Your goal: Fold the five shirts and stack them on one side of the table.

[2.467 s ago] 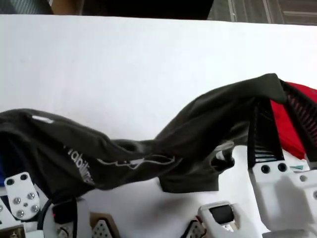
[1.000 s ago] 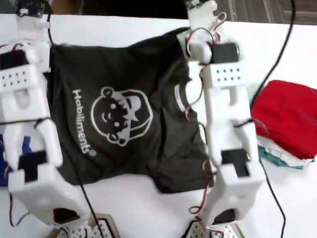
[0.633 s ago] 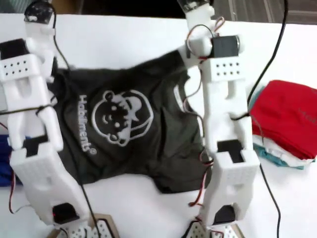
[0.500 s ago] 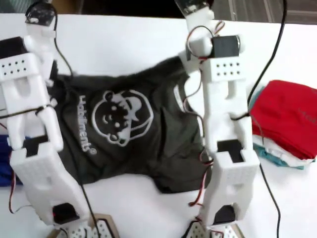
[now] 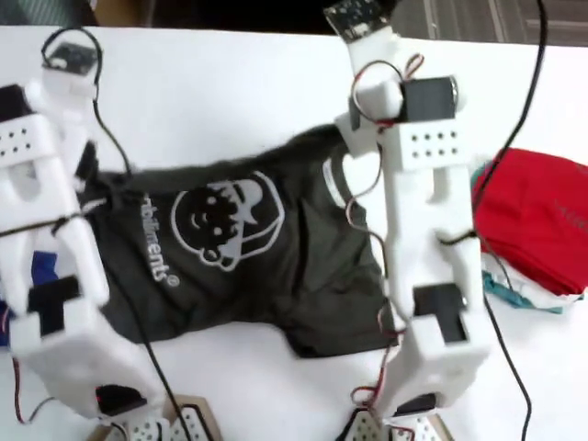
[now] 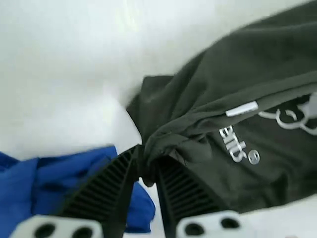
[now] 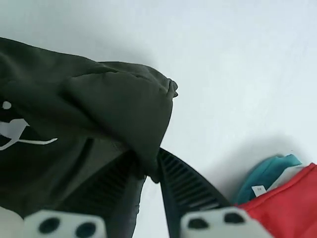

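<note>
Left gripper [image 6: 144,171]: jaws pinched hard on a bunched edge of the black shirt [image 5: 248,266]. Fabric is sandwiched between the ribbed fingers, hardly any gap.

Right gripper [image 7: 151,171]: same story, jaws closed on a folded corner of that shirt, cloth draping over the fingers.

From the high view I see the shirt on the white table [image 5: 230,83] between my two arms. Printed side is up, with the cartoon head graphic and lettering visible. The far edge is held by both grippers and rolled over toward the near side, so the fold covers part of the lettering. The near hem lies flat on the table.

Blue shirt [image 6: 49,183] sits crumpled just beside the left gripper, at the table's left edge.

Red shirt [image 5: 537,216] lies folded on the right side, on top of a teal garment [image 7: 267,178], apart from the black shirt.
</note>
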Action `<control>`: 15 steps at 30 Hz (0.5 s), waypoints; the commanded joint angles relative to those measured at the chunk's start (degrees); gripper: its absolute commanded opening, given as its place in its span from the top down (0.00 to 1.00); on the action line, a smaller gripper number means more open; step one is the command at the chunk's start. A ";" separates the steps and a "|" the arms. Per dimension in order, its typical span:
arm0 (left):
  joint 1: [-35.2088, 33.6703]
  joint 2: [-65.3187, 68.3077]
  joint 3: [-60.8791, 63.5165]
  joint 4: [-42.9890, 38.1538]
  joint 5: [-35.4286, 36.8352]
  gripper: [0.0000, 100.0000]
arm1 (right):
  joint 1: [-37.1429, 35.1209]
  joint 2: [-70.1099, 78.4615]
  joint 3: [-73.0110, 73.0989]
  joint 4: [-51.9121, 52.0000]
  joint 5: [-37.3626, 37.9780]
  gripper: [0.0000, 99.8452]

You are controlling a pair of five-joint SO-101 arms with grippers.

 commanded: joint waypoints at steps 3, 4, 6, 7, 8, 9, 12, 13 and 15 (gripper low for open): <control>-0.62 -16.62 14.02 0.88 -3.34 0.98 | 0.13 -12.97 11.78 0.04 0.35 0.98; -0.70 -18.46 16.57 0.88 -4.04 0.98 | 0.22 -14.37 14.15 -0.04 0.35 0.98; -0.70 -21.36 21.58 0.79 -5.27 0.98 | 0.04 -16.92 18.37 -0.13 0.35 0.98; -0.70 -22.51 23.87 0.79 -5.54 0.98 | -0.04 -18.07 20.13 -0.22 0.35 0.98; -0.70 -23.56 26.07 0.79 -5.63 0.98 | -0.04 -19.30 21.80 -0.40 0.35 0.98; -0.70 -24.35 28.00 0.79 -5.71 0.98 | -0.04 -20.44 23.47 -0.57 0.35 0.98; -0.70 -26.64 32.13 0.79 -6.33 0.98 | -0.22 -24.13 27.87 -0.57 2.90 0.98; -0.70 -27.52 33.27 0.79 -6.33 0.98 | -0.22 -25.45 29.27 -0.57 3.52 0.98; -0.70 -29.36 35.82 0.79 -6.42 0.98 | -0.04 -28.00 31.82 -0.57 3.96 0.98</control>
